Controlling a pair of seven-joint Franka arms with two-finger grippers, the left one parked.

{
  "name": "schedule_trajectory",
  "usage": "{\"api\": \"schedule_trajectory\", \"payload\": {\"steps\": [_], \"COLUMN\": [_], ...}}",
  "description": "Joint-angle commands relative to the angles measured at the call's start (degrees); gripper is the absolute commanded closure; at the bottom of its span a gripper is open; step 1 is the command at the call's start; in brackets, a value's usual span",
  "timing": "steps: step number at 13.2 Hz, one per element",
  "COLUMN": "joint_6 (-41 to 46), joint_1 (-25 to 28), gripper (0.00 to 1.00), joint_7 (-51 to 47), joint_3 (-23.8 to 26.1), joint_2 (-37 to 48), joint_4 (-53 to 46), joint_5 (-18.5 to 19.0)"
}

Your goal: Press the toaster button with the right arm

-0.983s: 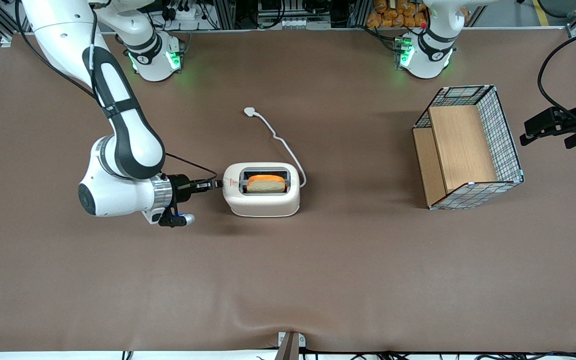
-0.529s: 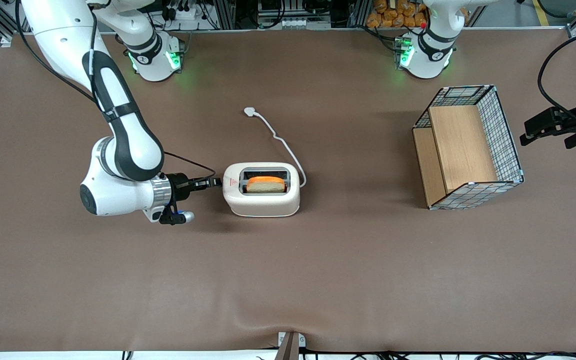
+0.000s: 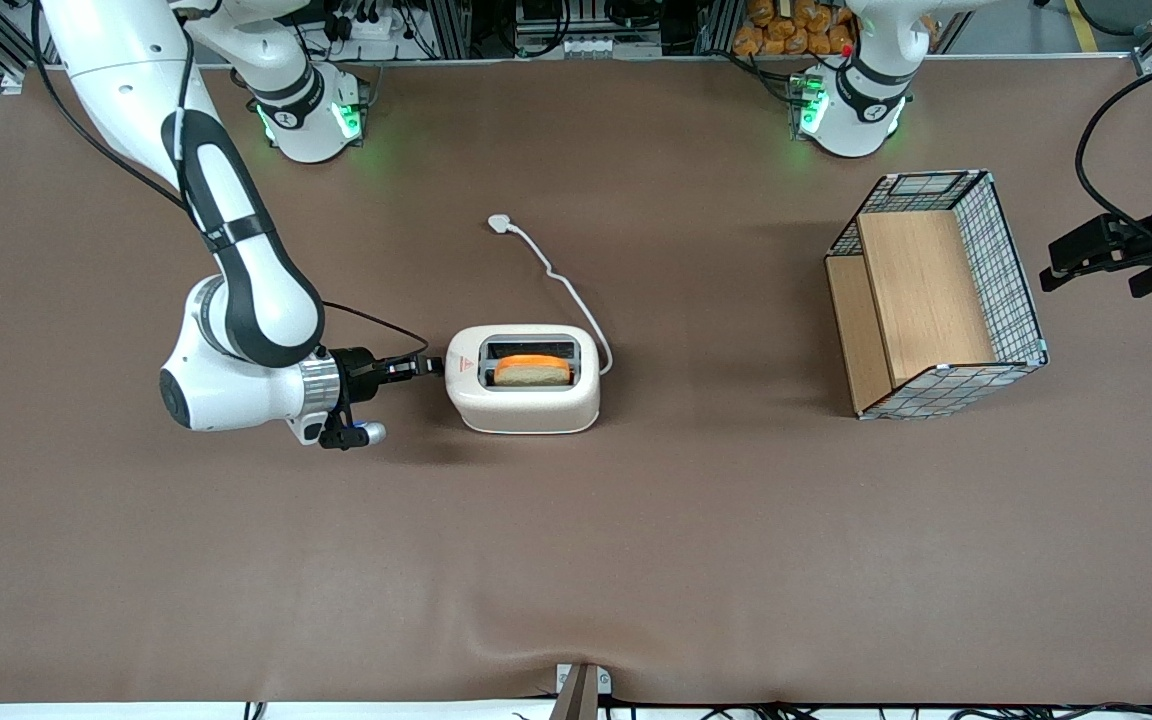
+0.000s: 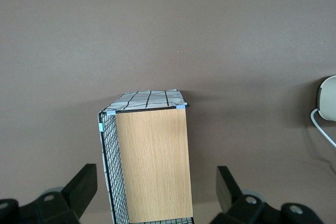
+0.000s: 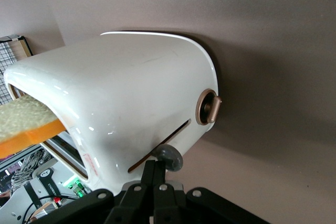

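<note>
Presently catalogued, item by item.

Toaster [image 3: 523, 379]: cream-white, two slots, standing near the table's middle, its long axis running between the working arm's end and the parked arm's end. A slice of bread [image 3: 532, 369] with an orange layer is seated in the slot nearer the front camera.

Toaster button [image 5: 169, 158]: a small grey round knob on a slanted slot in the short end that faces the working arm. In the right wrist view it is seen directly at the gripper's tips, apparently touching them; contact is judged likely but cannot be confirmed. A separate round beige dial [image 5: 208, 107] sits on the same end face and is not to be mistaken for it.

Gripper [image 3: 424, 367]: held slanting downward at the end of the right arm [image 3: 236, 300], pointed along the toaster's long axis at its short end. Its fingers [image 5: 153, 182] are drawn together, nothing between them. The coming push is judged to run along the slot, toward the table.

White cord [image 3: 561, 285] and plug [image 3: 501, 223]: trailing from the opposite short end, farther from the front camera.

Wire-and-wood basket [image 3: 936, 295]: toward the parked arm's end, well apart.

Hidden: in the front view the button is covered by the gripper; the slot's travel cannot be read.
</note>
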State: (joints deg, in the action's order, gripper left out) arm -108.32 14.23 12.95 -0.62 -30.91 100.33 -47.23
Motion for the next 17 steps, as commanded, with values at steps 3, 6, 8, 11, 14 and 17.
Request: {"api": "schedule_trajectory", "payload": {"steps": [3, 6, 8, 11, 14, 17], "joint_6": [-1.19, -1.28, -1.63, -3.21, -3.39, -5.05], "joint_1": [-0.61, -0.96, -1.04, -1.05, -1.13, -1.05], "gripper": [1.00, 1.00, 1.00, 1.00, 1.00, 1.00], "joint_7": [4.88, 6.21, 6.73, 9.46, 9.90, 11.74], "joint_3": [0.35, 0.35, 0.35, 0.35, 0.35, 0.35], "joint_2": [-1.78, -2.49, -2.58, -4.42, -5.39, -6.53], "joint_4": [0.74, 0.74, 0.74, 0.74, 0.57, 0.57], "joint_5": [-3.65, -3.75, -3.84, -4.63, -4.63, -4.89]}}
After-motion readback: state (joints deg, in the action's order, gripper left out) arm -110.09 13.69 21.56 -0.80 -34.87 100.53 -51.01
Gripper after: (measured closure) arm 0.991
